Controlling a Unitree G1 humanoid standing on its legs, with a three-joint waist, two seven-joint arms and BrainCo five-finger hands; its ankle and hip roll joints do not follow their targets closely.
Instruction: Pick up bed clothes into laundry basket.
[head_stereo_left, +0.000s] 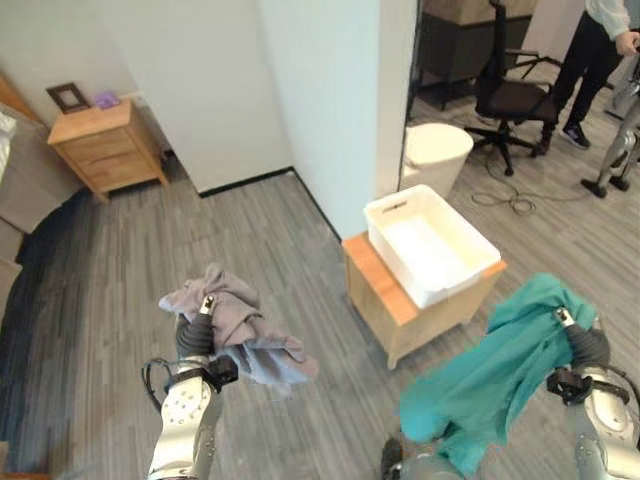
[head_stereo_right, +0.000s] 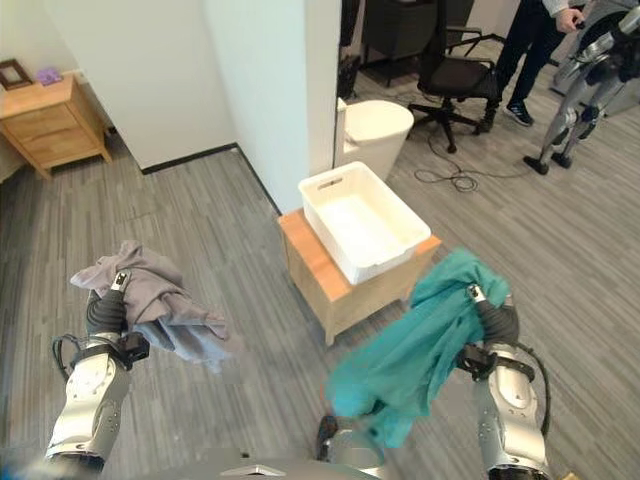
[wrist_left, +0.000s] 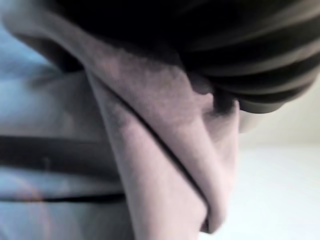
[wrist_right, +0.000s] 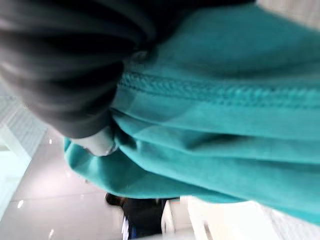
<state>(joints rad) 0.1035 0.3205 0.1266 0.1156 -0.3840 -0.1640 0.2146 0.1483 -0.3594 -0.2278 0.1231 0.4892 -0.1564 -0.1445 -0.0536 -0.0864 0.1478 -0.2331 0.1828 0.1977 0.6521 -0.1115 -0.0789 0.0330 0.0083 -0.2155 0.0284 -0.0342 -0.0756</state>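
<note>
In the left eye view the left hand (head_stereo_left: 196, 335) is raised above the wood-grain floor (head_stereo_left: 290, 260) with a grey garment (head_stereo_left: 235, 325) draped over it and hanging down; the fingers are buried in the cloth, so I cannot tell how they sit. The right hand (head_stereo_left: 588, 348) holds up a teal garment (head_stereo_left: 495, 375) the same way, its fingers hidden too. Between the two arms and farther off, a white laundry basket (head_stereo_left: 432, 243) sits on a low wooden stand (head_stereo_left: 395, 310) — nothing lies in it. In the right eye view a wooden nightstand (head_stereo_right: 50, 122) stands by the far wall, and an office chair (head_stereo_right: 455, 75) and a person's legs (head_stereo_right: 525, 55) show beyond the basket. The left wrist view shows folds of grey cloth against the dark ribbed cover. The right wrist view shows teal cloth — a stitched seam running across it — pressed against the cover.
</note>
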